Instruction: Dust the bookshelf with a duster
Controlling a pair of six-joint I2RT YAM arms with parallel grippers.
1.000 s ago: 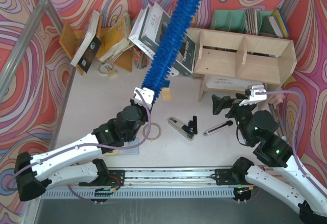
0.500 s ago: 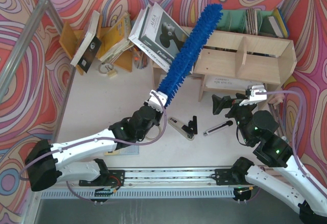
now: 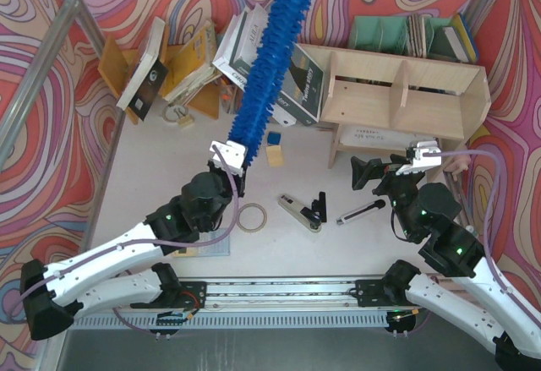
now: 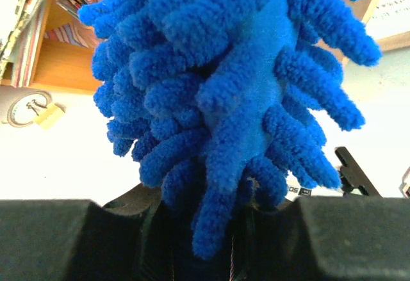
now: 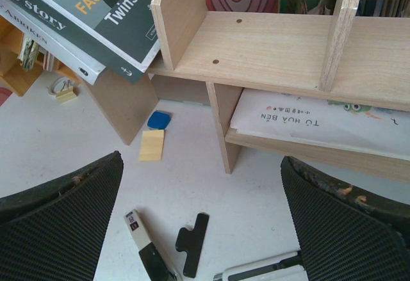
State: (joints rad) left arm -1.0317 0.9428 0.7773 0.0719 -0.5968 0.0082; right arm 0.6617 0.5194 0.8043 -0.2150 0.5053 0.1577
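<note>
Top external: the duster (image 3: 269,58) is being clamped by the left gripper (image 3: 228,158); gentle rightward lowering onto the bookshelf (image 3: 406,92) is probably being needed.

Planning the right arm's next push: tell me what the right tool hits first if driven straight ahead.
Most likely the bookshelf: its lower upright panel stands dead ahead of the open right tool. How far off it is cannot be judged from these views.

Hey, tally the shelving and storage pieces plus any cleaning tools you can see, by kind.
Plywood bookshelf: 1
Orange-brown book rack: 1
Green file holder: 1
Blue duster: 1
Total: 4
</note>
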